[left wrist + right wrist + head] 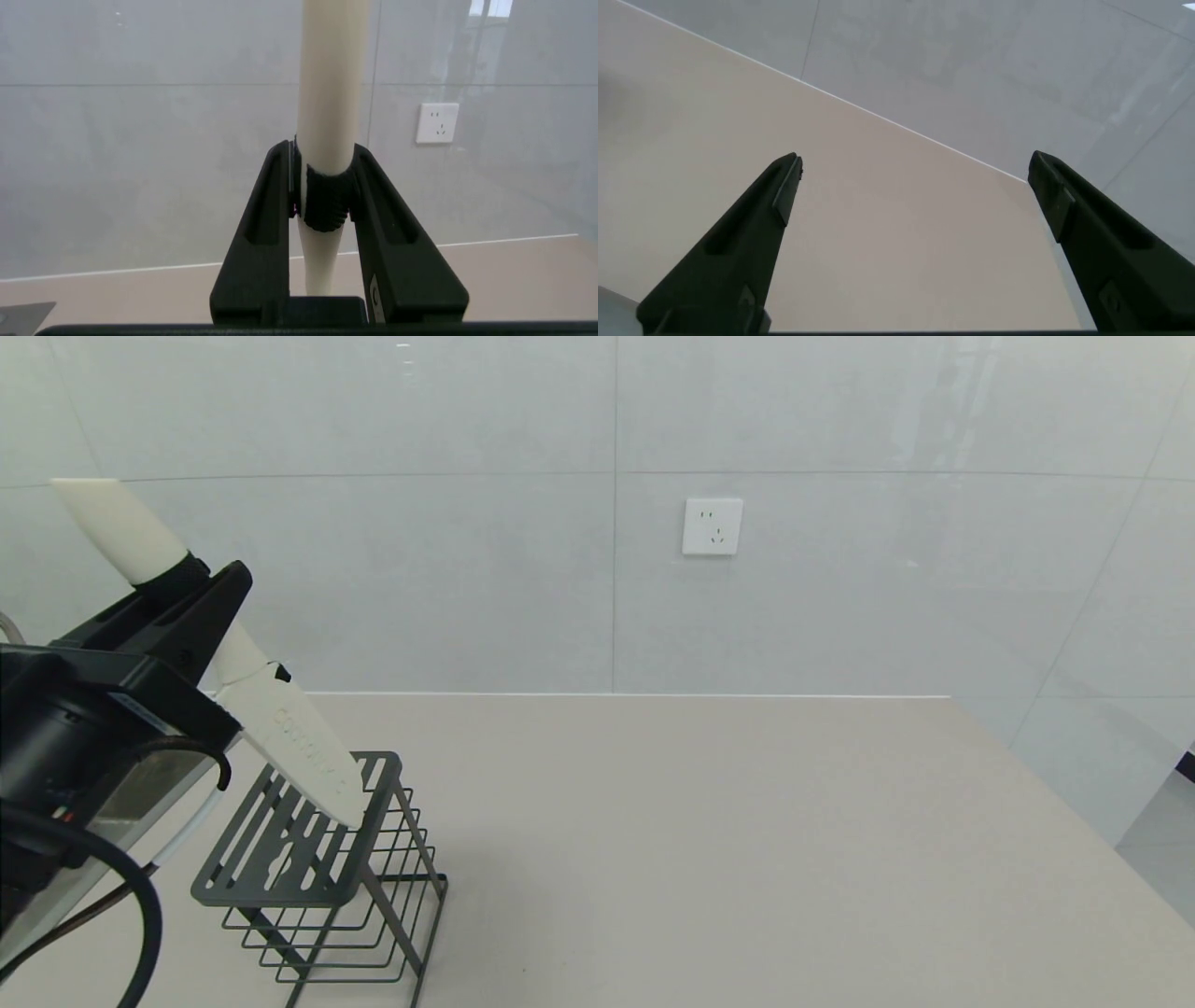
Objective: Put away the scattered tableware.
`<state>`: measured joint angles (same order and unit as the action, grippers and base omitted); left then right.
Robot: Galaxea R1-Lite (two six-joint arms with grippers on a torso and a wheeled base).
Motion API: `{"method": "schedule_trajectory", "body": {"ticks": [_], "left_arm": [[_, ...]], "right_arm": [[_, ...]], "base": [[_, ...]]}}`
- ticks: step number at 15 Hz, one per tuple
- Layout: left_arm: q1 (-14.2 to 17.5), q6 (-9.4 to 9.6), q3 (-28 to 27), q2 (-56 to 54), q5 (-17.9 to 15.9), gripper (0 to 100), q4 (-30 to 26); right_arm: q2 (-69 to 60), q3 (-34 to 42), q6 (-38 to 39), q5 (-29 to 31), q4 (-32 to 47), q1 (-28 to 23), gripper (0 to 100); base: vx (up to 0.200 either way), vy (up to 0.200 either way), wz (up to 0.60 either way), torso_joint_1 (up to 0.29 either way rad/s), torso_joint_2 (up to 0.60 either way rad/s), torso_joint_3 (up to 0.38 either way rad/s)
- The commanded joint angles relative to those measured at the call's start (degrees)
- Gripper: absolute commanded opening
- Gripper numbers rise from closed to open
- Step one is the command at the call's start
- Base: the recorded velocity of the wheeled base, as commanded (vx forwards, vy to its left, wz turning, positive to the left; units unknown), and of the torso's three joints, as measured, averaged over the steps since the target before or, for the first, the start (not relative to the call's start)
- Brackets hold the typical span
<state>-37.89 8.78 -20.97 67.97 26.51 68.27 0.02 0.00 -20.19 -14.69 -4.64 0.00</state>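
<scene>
In the head view, a cream knife (289,737) is gripped around its handle by the left gripper (201,583). It is tilted, handle up, with the blade tip at the slotted top of a dark wire rack (280,859) standing on the bench (747,849); whether the tip is inside a slot cannot be told. A socket (712,526) is mounted on the wall. In the left wrist view, the fingers (271,215) are seen clenched on the handle. In the right wrist view, the right gripper (913,166) is held above the bench with its fingers spread wide and nothing between them.
</scene>
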Motion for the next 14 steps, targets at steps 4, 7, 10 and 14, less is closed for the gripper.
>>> {"method": "schedule_trajectory", "body": {"ticks": [4, 7, 10, 14], "left_arm": [[0.10, 0.54, -0.57, -0.04, 0.03, 0, 0.11], [-0.08, 1.42, -0.74, -0.04, -0.06, 0, 0.20], [-0.17, 1.42, -0.74, -0.04, -0.06, 0, 0.02], [-1.40, 1.33, -0.74, -0.04, -0.06, 0, 0.11]], "right_arm": [[-0.02, 0.00, -0.03, -0.08, -0.01, 0.00, 100], [-0.02, 0.00, -0.03, -0.08, -0.01, 0.00, 100], [-0.02, 0.00, -0.03, -0.08, -0.01, 0.00, 100], [-0.02, 0.00, -0.03, -0.08, -0.01, 0.00, 100]], "base": [[0.000, 0.000, 0.00, 0.000, 0.00, 0.000], [0.000, 0.000, 0.00, 0.000, 0.00, 0.000], [0.000, 0.000, 0.00, 0.000, 0.00, 0.000], [0.000, 0.000, 0.00, 0.000, 0.00, 0.000]]}}
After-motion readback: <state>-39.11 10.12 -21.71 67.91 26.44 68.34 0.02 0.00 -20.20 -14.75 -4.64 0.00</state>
